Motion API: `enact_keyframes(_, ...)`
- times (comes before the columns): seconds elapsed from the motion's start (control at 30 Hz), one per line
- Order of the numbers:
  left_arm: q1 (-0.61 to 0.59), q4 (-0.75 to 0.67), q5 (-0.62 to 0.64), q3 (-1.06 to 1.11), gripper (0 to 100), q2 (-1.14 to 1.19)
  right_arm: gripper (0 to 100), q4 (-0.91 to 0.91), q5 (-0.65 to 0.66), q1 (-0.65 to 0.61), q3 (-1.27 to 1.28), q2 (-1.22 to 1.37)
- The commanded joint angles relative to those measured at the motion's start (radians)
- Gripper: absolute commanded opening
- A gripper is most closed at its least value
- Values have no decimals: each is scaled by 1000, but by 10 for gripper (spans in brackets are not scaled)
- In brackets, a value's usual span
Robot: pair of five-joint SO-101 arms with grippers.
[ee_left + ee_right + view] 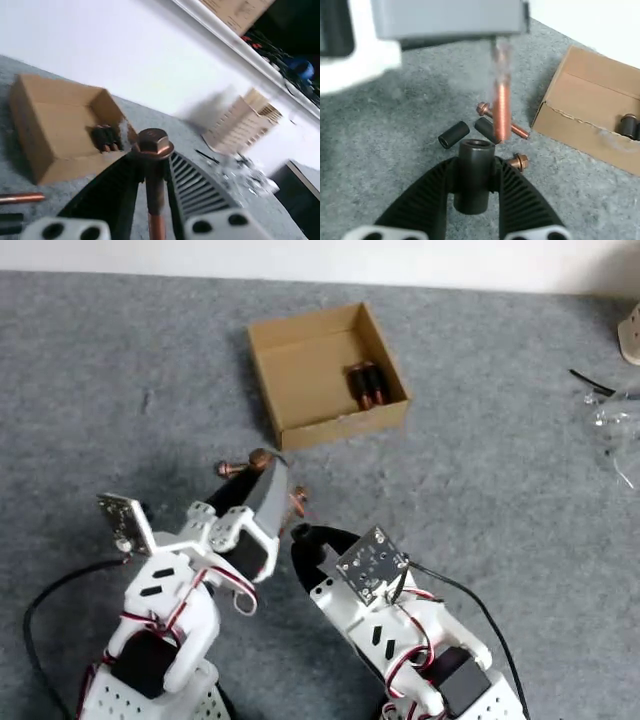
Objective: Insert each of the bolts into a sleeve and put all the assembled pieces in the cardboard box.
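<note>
My left fingers [192, 192] grip the copper bolt [155, 170]; my right fingers [432, 197] grip the black sleeve [472, 175]; tip looks off-bore; risk: rim strike, jam.

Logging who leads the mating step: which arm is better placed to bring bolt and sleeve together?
Left, probably. The left gripper holds the bolt hanging close above the open top of the sleeve, while the right gripper holds that sleeve upright; lowering the bolt looks simplest.
</note>
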Motion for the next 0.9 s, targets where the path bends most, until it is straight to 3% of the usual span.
enact_keyframes(0.0, 50, 11, 5, -13, 6, -12, 4, 4, 12, -12, -15, -16)
enact_keyframes(0.7, -35, 78, 8, -131, 6, -15, 4, -18, 66, -12, -8, -16)
enact_keyframes(0.87, -25, 78, 9, -105, 6, -13, 4, -74, 66, 62, -7, -16)
